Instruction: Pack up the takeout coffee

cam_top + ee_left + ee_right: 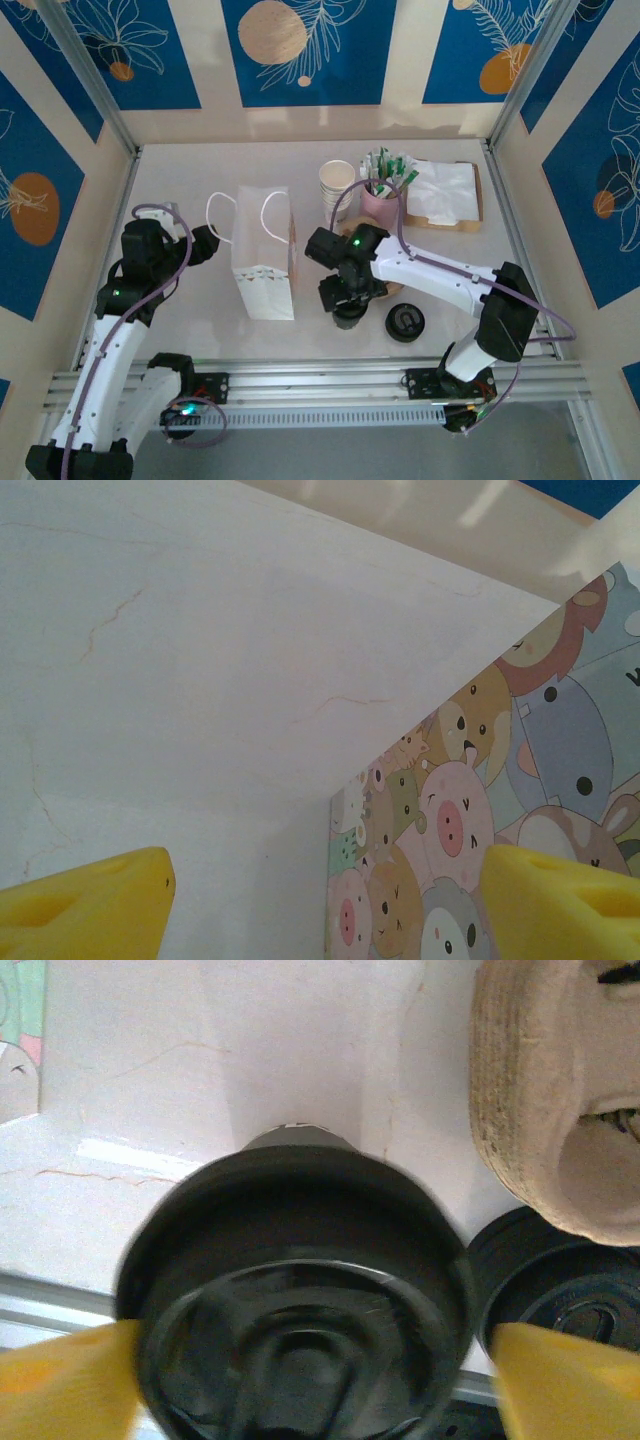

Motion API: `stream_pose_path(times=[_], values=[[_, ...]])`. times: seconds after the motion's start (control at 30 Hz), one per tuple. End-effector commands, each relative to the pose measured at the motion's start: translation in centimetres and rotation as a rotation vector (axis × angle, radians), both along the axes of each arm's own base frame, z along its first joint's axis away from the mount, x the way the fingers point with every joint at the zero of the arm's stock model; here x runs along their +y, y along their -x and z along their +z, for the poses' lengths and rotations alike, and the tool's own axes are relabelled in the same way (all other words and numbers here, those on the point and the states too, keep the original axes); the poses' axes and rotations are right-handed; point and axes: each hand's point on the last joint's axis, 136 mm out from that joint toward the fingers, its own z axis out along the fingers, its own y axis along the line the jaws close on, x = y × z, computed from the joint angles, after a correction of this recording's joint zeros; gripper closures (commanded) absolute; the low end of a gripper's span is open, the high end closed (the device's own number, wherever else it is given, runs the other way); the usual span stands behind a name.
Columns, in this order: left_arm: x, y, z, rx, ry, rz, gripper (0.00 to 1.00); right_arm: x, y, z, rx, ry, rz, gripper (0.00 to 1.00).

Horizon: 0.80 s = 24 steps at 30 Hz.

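Downward, right claw [310, 1385] straddles takeout coffee [300, 1290].

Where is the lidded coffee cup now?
In the top view the cup sits near the front edge, between the fingers of the right gripper, white bag on its left, loose black lid on its right.

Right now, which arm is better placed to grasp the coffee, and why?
Right. The right gripper already has the coffee between its spread fingers. The left gripper sits on the other side of the bag, which stands between it and the coffee.
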Motion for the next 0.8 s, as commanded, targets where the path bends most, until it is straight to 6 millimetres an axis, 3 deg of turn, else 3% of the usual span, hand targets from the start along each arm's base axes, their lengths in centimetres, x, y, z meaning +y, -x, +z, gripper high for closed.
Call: stream_pose_path(times=[0.0, 0.07, 0.1, 0.2, 0.5, 0.57, 0.67, 0.77], values=[[0.1, 0.0, 0.0, -0.007, 0.014, 0.007, 0.20, 0.5, 0.7, 0.9, 0.019, -0.073, -0.026, 0.03], [0.1, 0.0, 0.0, -0.006, 0.015, 0.006, 0.20, 0.2, 0.5, 0.9, 0.003, -0.054, -0.036, 0.16], [0.1, 0.0, 0.1, -0.009, 0.014, 0.007, 0.20, 0.0, 0.5, 1.0, -0.001, -0.043, -0.038, 0.16], [0.1, 0.0, 0.1, -0.008, 0.016, 0.006, 0.20, -0.4, 0.5, 1.0, -0.006, -0.025, -0.039, 0.09], [0.1, 0.0, 0.0, -0.008, 0.015, 0.008, 0.20, 0.2, -0.3, 3.6, -0.163, -0.045, 0.074, 0.13], [0.1, 0.0, 0.1, -0.010, 0.016, 0.006, 0.20, 0.3, -0.7, 4.4, -0.236, -0.053, 0.168, 0.11], [0.1, 0.0, 0.2, -0.012, 0.015, 0.006, 0.20, 0.4, -1.4, 5.4, -0.347, -0.055, 0.356, 0.01], [0.1, 0.0, 0.2, -0.014, 0.017, 0.006, 0.20, 1.2, -1.7, 7.0, -0.450, -0.049, 0.594, 0.00]])
